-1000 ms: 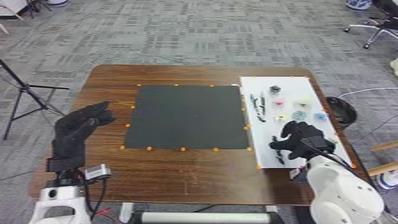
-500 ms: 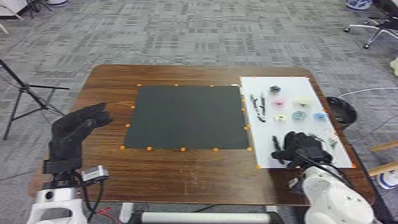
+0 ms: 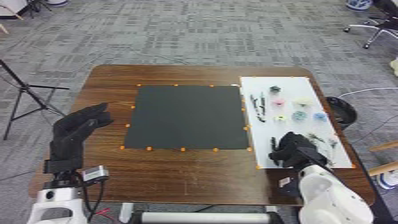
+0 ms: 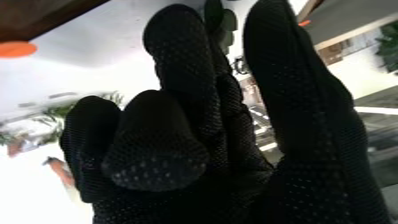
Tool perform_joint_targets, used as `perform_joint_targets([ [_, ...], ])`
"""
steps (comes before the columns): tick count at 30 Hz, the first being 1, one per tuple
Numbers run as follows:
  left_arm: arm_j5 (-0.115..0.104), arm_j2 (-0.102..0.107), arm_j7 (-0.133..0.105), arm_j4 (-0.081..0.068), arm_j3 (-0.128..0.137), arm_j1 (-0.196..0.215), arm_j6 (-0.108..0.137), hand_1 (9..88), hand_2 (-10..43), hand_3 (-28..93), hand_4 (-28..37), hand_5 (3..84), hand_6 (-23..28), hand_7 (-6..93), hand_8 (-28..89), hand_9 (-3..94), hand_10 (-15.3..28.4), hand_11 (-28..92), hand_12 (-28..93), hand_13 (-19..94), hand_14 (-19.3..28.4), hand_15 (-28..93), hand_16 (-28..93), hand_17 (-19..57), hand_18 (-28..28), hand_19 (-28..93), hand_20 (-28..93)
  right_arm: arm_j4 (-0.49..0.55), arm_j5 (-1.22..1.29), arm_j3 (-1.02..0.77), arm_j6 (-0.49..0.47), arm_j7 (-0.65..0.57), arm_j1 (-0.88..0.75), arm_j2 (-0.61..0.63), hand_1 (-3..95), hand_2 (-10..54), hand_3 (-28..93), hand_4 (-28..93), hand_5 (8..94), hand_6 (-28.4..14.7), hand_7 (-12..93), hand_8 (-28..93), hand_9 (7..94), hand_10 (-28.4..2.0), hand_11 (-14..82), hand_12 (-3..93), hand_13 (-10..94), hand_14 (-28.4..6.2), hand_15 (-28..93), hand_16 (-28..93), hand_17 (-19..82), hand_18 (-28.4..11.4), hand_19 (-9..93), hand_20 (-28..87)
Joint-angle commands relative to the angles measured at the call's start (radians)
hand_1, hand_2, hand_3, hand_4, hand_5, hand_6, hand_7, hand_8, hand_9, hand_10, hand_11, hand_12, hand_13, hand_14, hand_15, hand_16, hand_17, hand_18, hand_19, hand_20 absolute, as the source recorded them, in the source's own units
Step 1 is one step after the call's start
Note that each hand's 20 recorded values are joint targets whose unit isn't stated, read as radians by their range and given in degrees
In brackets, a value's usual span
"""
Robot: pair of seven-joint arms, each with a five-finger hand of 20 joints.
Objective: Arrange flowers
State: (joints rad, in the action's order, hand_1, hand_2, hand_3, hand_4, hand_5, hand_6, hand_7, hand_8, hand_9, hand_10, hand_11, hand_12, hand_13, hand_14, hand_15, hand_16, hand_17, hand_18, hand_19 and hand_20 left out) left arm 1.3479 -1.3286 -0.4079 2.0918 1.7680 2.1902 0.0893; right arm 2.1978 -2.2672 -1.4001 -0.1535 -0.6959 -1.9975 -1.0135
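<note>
The right hand (image 3: 295, 150) is over the near part of the white sheet (image 3: 289, 82), on the desk's (image 3: 195, 175) right side; its fingers are nearly closed. The flowers, among them a pink flower (image 3: 278, 101) and a blue flower (image 3: 320, 116), lie on the sheet, farther off than that hand. The left hand (image 3: 75, 131) is at the desk's left side, its fingers nearly closed.

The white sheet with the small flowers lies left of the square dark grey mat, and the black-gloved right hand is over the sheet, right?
Wrong side: the head view shows the white sheet right of the mat. The right hand is over the sheet.
</note>
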Motion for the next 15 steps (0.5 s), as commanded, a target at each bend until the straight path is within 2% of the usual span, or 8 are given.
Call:
perform_joint_targets([
  [1,0.001,-0.009,0.008,0.003,-0.001,0.003,-0.013,29.4,-8.6,66,-21.3,56.6,0.9,15.8,-7,56.8,14.5,24,15,50,19.8,35,1,9.9,16.1,41,41,-0.039,0.077,0.025,-0.077,-0.035,-0.03,-0.026,57.9,-9.5,49,-8,67.6,-2.8,22,27,89.4,-10.6,26.2,33.3,94,-0.5,61,37,61,-16.6,93,60],
  [5,0.0,-0.009,0.011,0.004,-0.001,0.003,-0.006,29.6,-8.5,66,-21.1,56.5,0.9,15.7,-7,56.9,14.4,24,15,50,19.8,35,2,9.9,16.1,41,41,-0.039,0.028,0.05,-0.072,-0.023,-0.026,-0.019,59.5,-9.5,49,-8,67.8,-2.8,21,27,90.5,-10.1,22.8,36.3,94,-0.4,61,35,62,-16.1,93,58],
  [7,0.002,-0.008,0.012,0.004,-0.001,0.002,-0.01,29.6,-8.4,66,-21.1,56.6,0.9,15.7,-7,56.9,14.4,24,15,50,19.8,35,1,9.9,16.1,41,41,-0.039,0.004,0.064,-0.074,-0.017,-0.022,-0.016,59.8,-9.5,49,-7,68.0,-3.1,21,28,91.1,-10.0,22.4,36.8,94,-0.3,61,34,62,-15.9,93,58],
  [13,0.005,-0.008,0.014,0.002,-0.003,-0.001,-0.014,30.1,-8.2,66,-20.8,56.5,0.9,15.7,-7,56.9,14.5,24,15,50,19.7,35,1,9.9,16.1,41,40,-0.053,-0.059,0.095,-0.085,-0.004,-0.01,-0.007,60.3,-9.5,47,-6,66.8,-3.0,24,30,91.0,-10.1,25.7,37.4,94,0.0,62,32,63,-15.9,93,58],
  [15,0.005,-0.008,0.016,0.003,-0.003,-0.001,-0.011,30.1,-8.2,66,-20.7,56.5,1.0,15.7,-7,56.9,14.5,24,15,50,19.7,35,1,9.9,16.1,41,40,-0.054,-0.054,0.092,-0.092,-0.004,-0.009,-0.009,61.4,-9.5,46,-5,65.6,-2.6,28,30,91.0,-9.9,27.6,37.5,94,0.2,63,32,63,-16.0,93,59],
])
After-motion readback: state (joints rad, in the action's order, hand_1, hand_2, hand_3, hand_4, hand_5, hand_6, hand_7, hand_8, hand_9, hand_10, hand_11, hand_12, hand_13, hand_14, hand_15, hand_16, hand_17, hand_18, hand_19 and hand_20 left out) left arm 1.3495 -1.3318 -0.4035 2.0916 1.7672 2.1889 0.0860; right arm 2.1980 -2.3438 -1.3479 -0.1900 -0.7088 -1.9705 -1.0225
